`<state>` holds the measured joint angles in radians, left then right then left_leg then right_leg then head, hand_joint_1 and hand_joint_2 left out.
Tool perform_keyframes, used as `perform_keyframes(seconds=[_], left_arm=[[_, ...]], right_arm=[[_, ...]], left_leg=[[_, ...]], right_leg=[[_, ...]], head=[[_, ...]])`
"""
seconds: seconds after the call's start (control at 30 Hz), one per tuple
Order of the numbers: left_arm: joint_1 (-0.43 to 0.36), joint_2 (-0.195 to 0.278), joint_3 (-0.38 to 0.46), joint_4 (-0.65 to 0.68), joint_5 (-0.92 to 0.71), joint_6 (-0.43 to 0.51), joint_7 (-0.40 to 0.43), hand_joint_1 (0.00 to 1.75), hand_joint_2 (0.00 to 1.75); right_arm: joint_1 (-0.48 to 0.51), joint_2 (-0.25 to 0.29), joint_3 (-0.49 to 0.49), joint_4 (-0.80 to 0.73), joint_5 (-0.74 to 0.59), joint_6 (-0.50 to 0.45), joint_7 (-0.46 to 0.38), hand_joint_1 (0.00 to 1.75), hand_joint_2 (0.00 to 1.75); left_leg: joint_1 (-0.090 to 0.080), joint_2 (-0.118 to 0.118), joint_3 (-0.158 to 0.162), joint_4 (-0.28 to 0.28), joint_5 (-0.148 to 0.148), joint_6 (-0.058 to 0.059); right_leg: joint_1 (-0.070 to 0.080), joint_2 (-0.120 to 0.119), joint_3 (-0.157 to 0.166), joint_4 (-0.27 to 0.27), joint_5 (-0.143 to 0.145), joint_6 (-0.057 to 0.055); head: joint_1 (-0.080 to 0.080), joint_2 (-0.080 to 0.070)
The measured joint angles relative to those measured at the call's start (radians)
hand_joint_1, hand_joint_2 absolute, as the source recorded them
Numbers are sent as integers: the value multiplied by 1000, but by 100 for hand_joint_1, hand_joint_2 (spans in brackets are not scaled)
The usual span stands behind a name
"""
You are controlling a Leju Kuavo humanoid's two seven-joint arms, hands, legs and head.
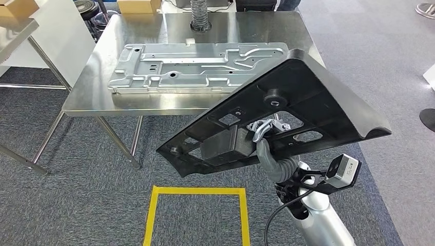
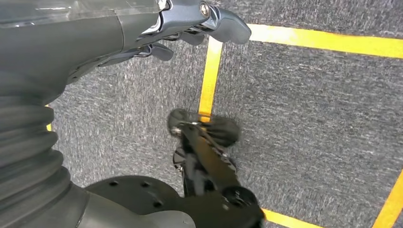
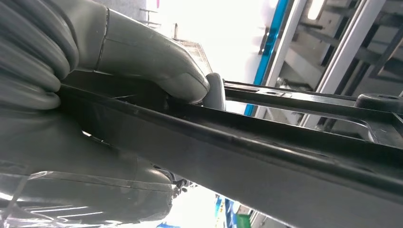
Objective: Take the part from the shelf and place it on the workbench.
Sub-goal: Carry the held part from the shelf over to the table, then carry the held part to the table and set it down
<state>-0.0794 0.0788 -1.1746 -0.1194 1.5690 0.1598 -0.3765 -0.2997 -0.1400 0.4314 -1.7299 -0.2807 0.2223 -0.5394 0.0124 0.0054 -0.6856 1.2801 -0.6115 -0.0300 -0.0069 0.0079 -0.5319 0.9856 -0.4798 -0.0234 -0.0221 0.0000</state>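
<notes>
A large black four-cornered plastic part (image 1: 318,92) hangs tilted in the air off the workbench's (image 1: 302,36) near right corner, its ribbed underside facing me. My right hand (image 1: 259,136) grips it from below near its middle. In the right wrist view the thumb (image 3: 157,61) presses on the part's edge (image 3: 285,156). My left hand (image 2: 204,19) hangs low over the carpet, fingers loosely apart and holding nothing.
A silver stamped metal plate (image 1: 195,66) lies across the middle of the steel workbench, with a corrugated hose (image 1: 200,15) standing behind it. A yellow tape square (image 1: 197,192) marks the carpet in front. Another table (image 1: 15,31) stands at the far left.
</notes>
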Motion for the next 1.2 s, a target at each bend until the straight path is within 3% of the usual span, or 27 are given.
perform_keyframes(seconds=[0.07,0.13,0.2,0.27,0.33,0.4,0.47,0.53,0.57,0.67,0.7,0.73,0.77,0.83,0.9,0.97,1.0,1.03,1.07,1.1,1.17,1.2], left_arm=[[2,1,0,0,0,0,0,0,175],[3,2,0,0,0,0,0,0,175],[4,3,0,0,0,0,0,0,175],[5,3,0,0,0,1,-1,0,175],[5,3,0,0,0,1,-2,0,175],[4,3,0,0,0,2,-4,0,175],[4,4,0,0,0,2,-4,0,175],[7,4,0,0,0,2,-4,0,175],[8,4,0,0,0,2,-4,0,175],[8,4,0,0,0,1,-4,0,175],[8,4,0,0,0,0,-4,0,175],[8,4,0,0,0,0,-4,0,175],[8,4,0,0,0,0,-5,0,175],[7,6,-1,0,0,0,-4,0,175],[0,7,-5,0,0,2,-2,0,175],[-4,7,-10,0,0,4,0,0,175],[-4,7,-13,0,0,6,1,0,175],[-2,7,-15,0,0,7,3,0,175],[0,7,-16,0,0,8,4,0,175],[1,8,-17,0,0,8,5,0,175],[5,9,-18,0,0,8,5,0,175],[7,10,-18,0,0,9,5,0,175]], right_arm=[[1,0,0,2,1,-3,0,175,175],[1,0,0,4,1,-5,0,175,175],[0,1,0,5,0,-7,1,175,175],[-1,1,0,5,-2,-7,2,175,175],[-1,1,0,5,-4,-8,2,175,175],[-1,1,0,5,-6,-8,1,175,175],[4,1,0,4,-5,-9,-2,175,175],[14,1,-2,-2,5,-14,-16,175,175],[20,1,-5,-10,12,-17,-29,175,175],[38,1,-20,-53,28,-22,-65,175,175],[45,1,-26,-71,33,-22,-73,175,175],[51,1,-32,-89,38,-20,-80,175,175],[55,1,-38,-107,44,-18,-84,175,175],[44,4,-45,-135,53,-21,-75,175,175],[6,12,-46,-145,56,-31,-47,175,175],[-29,20,-46,-145,57,-40,-28,175,175],[-39,22,-46,-145,56,-42,-24,175,175],[-45,23,-46,-145,54,-43,-23,175,175],[-49,23,-46,-145,51,-42,-22,175,175],[-53,24,-46,-145,49,-42,-22,175,175],[-64,25,-46,-143,45,-41,-23,175,175],[-70,25,-46,-142,44,-40,-23,175,175]], left_leg=[[5,0,9,-70,48,-6],[9,1,40,-189,143,-7],[6,4,56,-254,191,6],[2,3,62,-258,185,27],[3,-1,79,-264,179,43],[3,-2,98,-269,166,54],[1,-3,117,-269,148,59],[-2,-6,144,-269,125,60],[-4,-8,161,-270,113,59],[-10,-10,207,-271,75,53],[-11,-10,216,-276,64,48],[-12,-11,225,-276,60,42],[-12,-10,231,-276,61,34],[-11,-9,221,-231,78,20],[-8,-10,159,-123,78,10],[-4,-10,74,-15,29,1],[-2,-10,41,10,-2,-3],[0,-9,20,10,-20,-5],[1,-9,11,-18,-15,-5],[1,-9,12,-70,19,-2],[0,-8,19,-191,144,7],[-2,-8,21,-231,193,12]], right_leg=[[-4,3,19,0,-15,6],[-6,4,40,1,-33,16],[-6,6,52,-2,-48,30],[-6,6,57,1,-51,44],[-8,3,43,46,-46,54],[-9,-1,-26,156,-61,59],[-8,-2,-119,273,-110,62],[-7,-2,-172,297,-135,59],[-5,-2,-176,263,-117,55],[8,-7,-149,90,35,31],[13,-8,-141,56,71,25],[15,-8,-136,41,86,21],[15,-6,-127,36,78,18],[11,-2,-100,20,71,7],[6,2,-71,10,57,-2],[5,4,-46,8,35,-5],[4,5,-31,8,22,-4],[4,6,-14,8,8,-2],[3,6,5,8,-6,0],[2,6,24,8,-21,2],[2,7,53,9,-48,10],[3,9,61,7,-59,15]], head=[[0,0],[0,0],[-1,0],[-1,0],[0,0],[1,0],[1,0],[1,0],[1,0],[1,0],[1,0],[1,0],[2,0],[2,0],[0,0],[-2,0],[-2,0],[-2,0],[-2,0],[-1,0],[-2,0],[-2,0]])
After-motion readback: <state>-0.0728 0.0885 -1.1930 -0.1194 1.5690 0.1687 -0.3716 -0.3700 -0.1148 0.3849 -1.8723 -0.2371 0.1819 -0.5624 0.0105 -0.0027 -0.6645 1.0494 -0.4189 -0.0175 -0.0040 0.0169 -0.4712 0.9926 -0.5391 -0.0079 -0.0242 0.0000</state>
